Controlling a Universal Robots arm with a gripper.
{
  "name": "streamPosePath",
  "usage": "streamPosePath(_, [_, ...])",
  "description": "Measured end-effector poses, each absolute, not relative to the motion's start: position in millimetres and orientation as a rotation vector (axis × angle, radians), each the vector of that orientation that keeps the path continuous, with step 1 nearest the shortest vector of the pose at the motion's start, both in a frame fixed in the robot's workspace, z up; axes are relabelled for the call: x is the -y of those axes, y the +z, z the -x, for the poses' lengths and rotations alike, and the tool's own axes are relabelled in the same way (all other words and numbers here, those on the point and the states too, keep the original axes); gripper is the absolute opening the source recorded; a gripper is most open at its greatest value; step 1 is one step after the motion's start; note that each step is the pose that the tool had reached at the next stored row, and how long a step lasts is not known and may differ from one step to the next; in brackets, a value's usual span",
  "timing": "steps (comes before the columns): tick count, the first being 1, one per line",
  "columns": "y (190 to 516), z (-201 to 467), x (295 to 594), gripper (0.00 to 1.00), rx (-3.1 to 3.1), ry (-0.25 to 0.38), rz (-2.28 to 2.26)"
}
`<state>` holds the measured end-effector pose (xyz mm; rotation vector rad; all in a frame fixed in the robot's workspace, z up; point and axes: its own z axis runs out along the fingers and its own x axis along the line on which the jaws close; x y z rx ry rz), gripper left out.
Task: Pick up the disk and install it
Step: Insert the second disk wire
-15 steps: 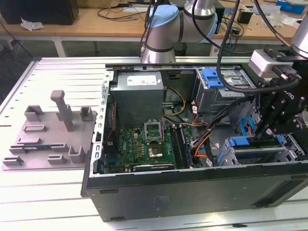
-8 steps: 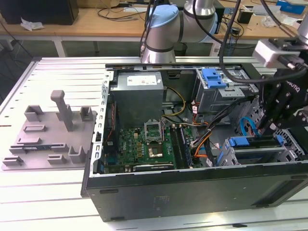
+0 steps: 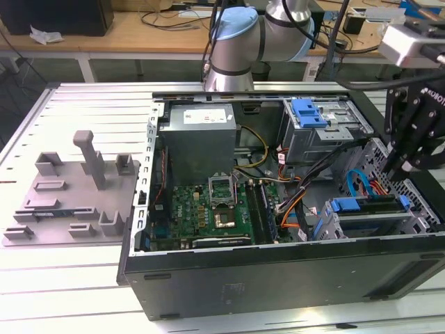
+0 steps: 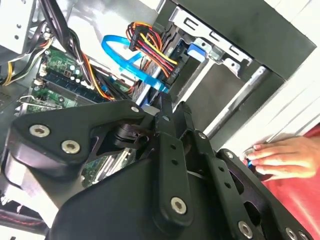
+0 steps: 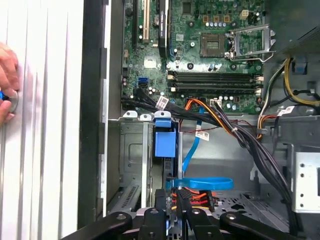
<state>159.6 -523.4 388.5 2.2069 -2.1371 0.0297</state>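
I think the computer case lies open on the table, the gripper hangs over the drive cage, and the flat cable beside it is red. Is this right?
Not quite. The flat cable is blue, not red, as the first wrist view shows. The rest holds: the computer case lies open on the table, and the gripper hangs over the drive cage.

The black metal gripper (image 4: 162,107) reaches toward the light-blue flat cable (image 4: 122,62) beside a silver metal drive cage (image 4: 220,50); a hand (image 4: 282,157) rests nearby.
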Motion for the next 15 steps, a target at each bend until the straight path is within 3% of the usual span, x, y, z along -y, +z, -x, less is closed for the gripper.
streamPosePath(4, [389.1,-159.6,523.4,0.22,2.137,0.03,-2.207])
streamPosePath(6, [389.2,-159.6,523.4,0.11,2.137,0.03,-2.207])
streamPosePath(15, [389.5,-159.6,523.4,0.11,2.137,0.03,-2.207])
